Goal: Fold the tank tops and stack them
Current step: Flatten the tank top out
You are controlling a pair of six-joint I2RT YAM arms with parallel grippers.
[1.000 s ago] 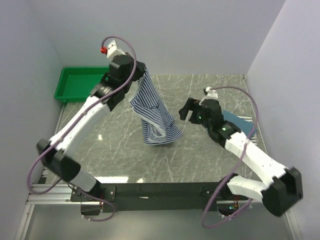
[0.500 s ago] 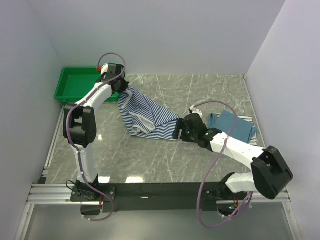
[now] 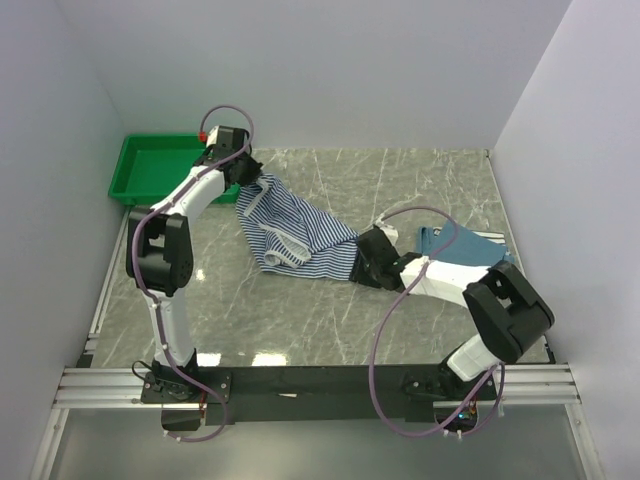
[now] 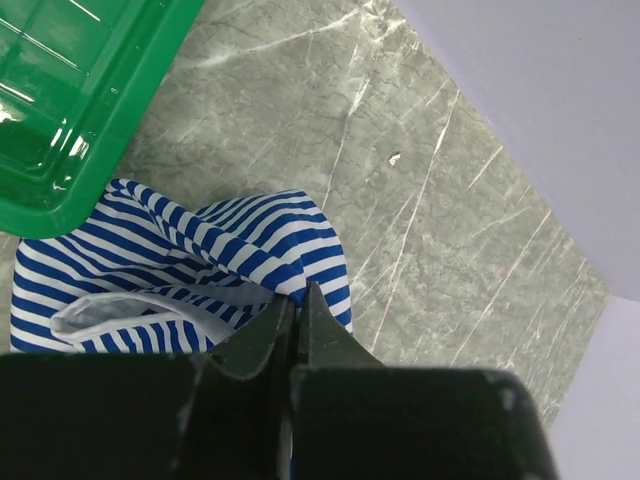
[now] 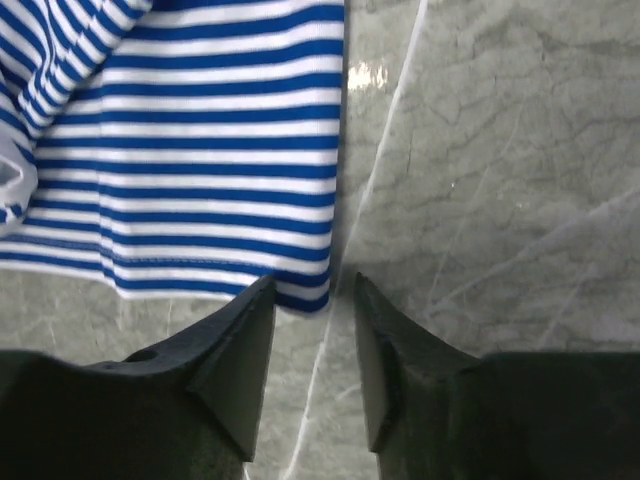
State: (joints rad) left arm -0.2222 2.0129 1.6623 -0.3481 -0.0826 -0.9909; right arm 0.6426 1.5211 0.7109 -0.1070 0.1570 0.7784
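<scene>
Top view: bright, even, diffuse light with soft shadows under the arms. Small glare patches on the desk at 6 to 7 o'clock.
Left wrist view: white glare streaks on the green tray at 10 o'clock. The left claw is dark and blurred at 6 o'clock.
Right wrist view: glint at 12 o'clock. The blue-and-white striped tank top is sharp, the right claw underexposed and soft.

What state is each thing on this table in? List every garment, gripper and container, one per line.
blue-and-white striped tank top: unfolded, rumpled on the table, held at one end
left gripper: shut on the striped tank top's edge
right gripper: open, fingertips either side of its hem corner
teal tank top: folded, lying flat
green tray: upright, nothing in it
</scene>
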